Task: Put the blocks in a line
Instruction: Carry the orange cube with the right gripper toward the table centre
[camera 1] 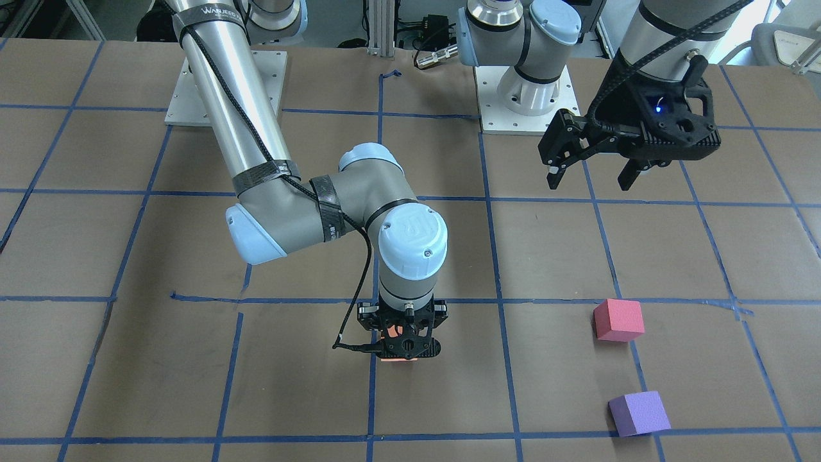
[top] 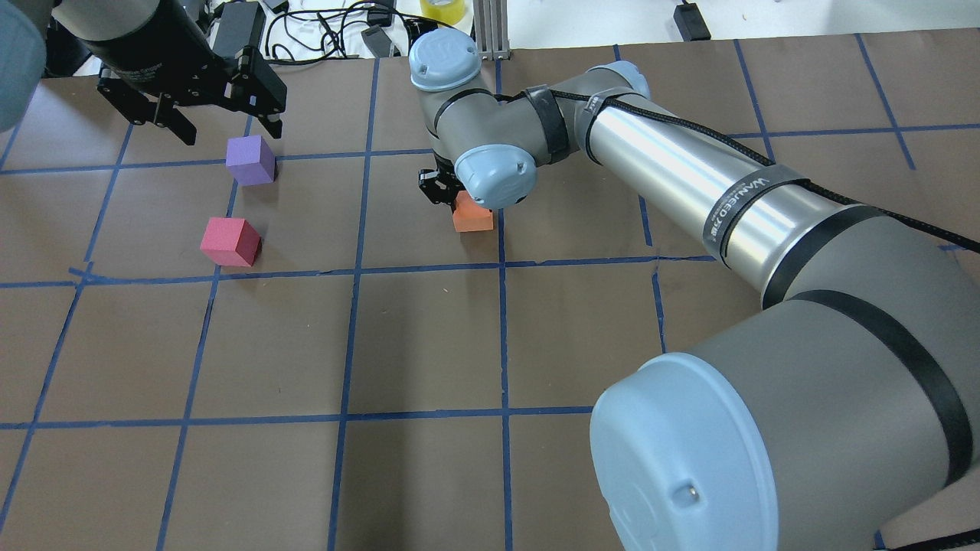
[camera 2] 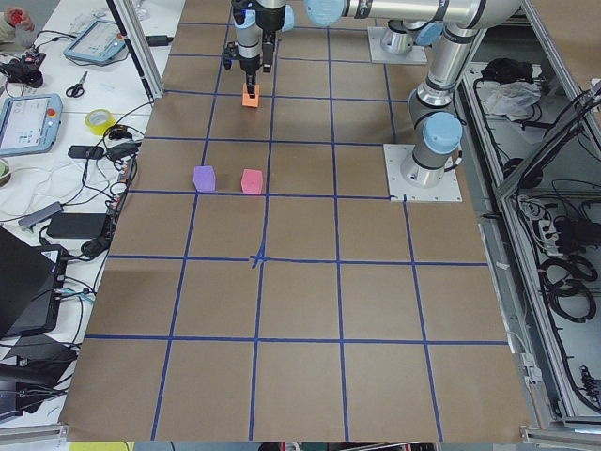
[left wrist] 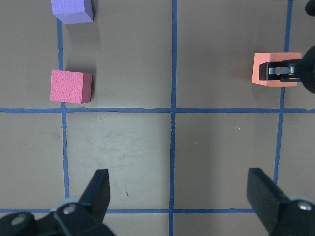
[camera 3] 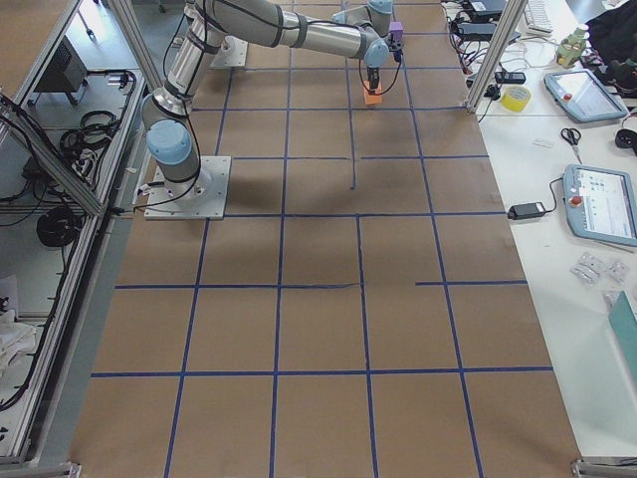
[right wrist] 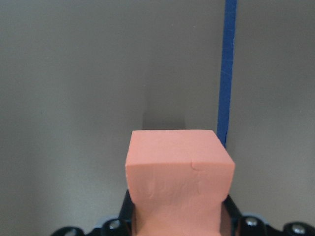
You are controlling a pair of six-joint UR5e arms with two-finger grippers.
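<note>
Right gripper (camera 1: pixel 401 343): points straight down near the middle of the table (camera 1: pixel 128 372) and clamps the orange cube (right wrist: pixel 179 167) between its two fingers (left wrist: pixel 281 71). Cube low in the grasp, sticking out past the fingertips, its foam pinched narrower where the grip presses in. At or just above the brown surface; cannot tell whether touching. Just beside a blue tape line (right wrist: pixel 226 73), not on it.

Left gripper (camera 1: pixel 589 184): hangs above the table on the robot's left side, jaws spread wide, nothing between them.

Pinkish-red cube (camera 1: pixel 617 319) and purple cube (camera 1: pixel 638 412): sit flat on the table, near each other but apart, both right against one blue line, the purple one farther from the robot. Seen from the left wrist, lie ahead and off to one side of the open fingers, not between them. Well apart from the orange cube, the pinkish-red one roughly level with it across the table.
</note>
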